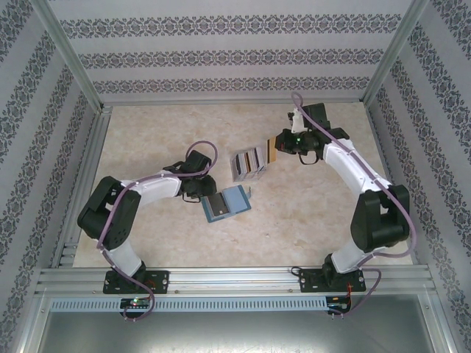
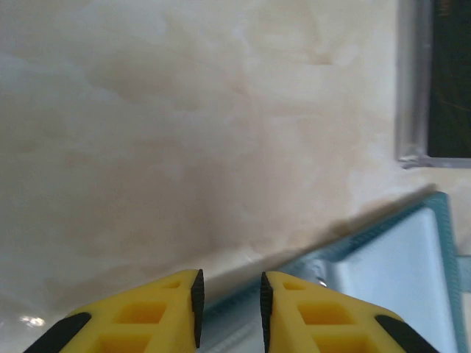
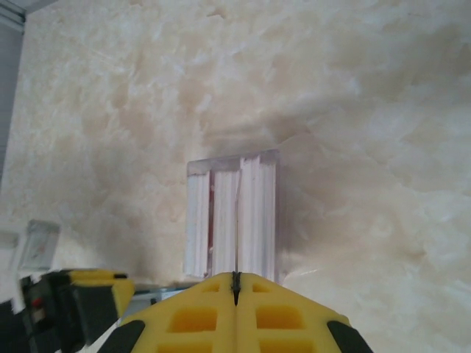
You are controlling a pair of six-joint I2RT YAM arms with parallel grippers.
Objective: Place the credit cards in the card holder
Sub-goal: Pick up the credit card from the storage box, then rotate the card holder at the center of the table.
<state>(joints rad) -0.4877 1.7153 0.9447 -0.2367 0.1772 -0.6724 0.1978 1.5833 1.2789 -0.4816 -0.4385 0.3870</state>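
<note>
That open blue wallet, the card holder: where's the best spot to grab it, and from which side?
Pinch its thin outer edge, coming from the left arm's side. The card holder lies spread open, so only a rim fits between two fingers, and a hold there probably keeps the pale inside clear for cards. The left gripper straddles just that edge.

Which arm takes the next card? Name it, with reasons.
Right. The right gripper, shut, sits at the rack of credit cards; the left gripper straddles the edge of the card holder.
</note>
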